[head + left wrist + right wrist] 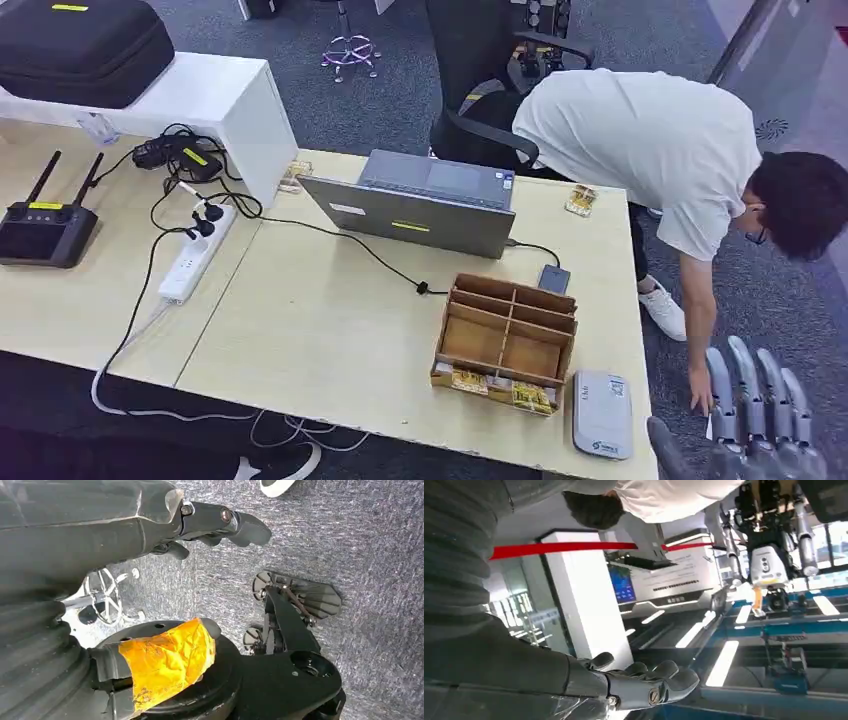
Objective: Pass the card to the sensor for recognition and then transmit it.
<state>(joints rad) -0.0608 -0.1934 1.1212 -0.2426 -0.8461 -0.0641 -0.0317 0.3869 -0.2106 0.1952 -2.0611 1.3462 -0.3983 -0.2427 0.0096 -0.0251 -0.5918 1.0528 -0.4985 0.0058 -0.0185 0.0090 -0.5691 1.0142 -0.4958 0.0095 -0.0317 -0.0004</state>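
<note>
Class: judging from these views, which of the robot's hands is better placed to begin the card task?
Probably the right hand: raised, open, beside the table near the white reader. The left hand hangs over the carpet.

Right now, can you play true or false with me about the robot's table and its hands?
1. The laptop is closed flat. False: it stands open, its back to the camera.
2. The wooden box has dividers inside. True.
3. The right hand holds a card. False: it is raised off the table's corner, fingers apart, nothing in it.
4. A person in a white shirt bends down beside the table. True.
5. The white sensor lies inside the box. False: it lies on the table beside the box, near the edge.
6. The left hand hangs over the carpet, holding nothing. True.
</note>
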